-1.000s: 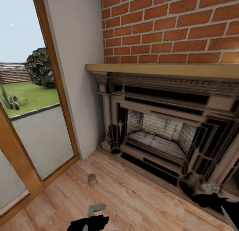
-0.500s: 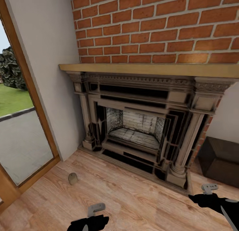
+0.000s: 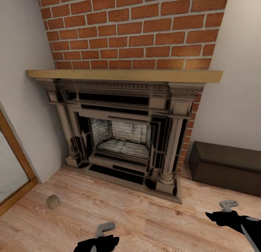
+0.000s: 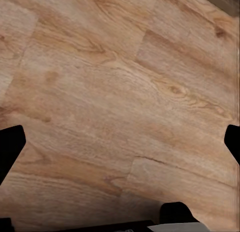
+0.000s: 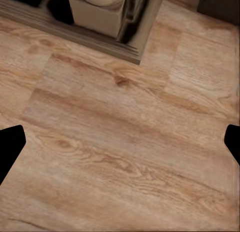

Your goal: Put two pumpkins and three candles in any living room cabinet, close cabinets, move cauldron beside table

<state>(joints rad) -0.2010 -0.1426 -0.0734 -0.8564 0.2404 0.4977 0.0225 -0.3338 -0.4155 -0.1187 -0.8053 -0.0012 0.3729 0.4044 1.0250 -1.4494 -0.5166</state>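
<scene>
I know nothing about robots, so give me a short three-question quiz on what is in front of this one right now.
1. True or false: the candle stands on the mantel shelf.
2. Which lies right of the fireplace: A) a glass door, B) the dark cabinet, C) a table?
3. What is between the fingers of the left pincer?

Key: 1. False, it is on the wooden floor. 2. B. 3. Nothing; bare floor shows between them.

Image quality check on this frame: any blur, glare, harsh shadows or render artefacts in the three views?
Head view: flat even light, no glare; the fireplace surround shows smeared, blotchy black-and-cream texture, and the candle on the floor is small and soft. Left wrist view: floorboards slightly soft, no hard shadows. Right wrist view: the same softness, with the surround's base blurred.
</scene>
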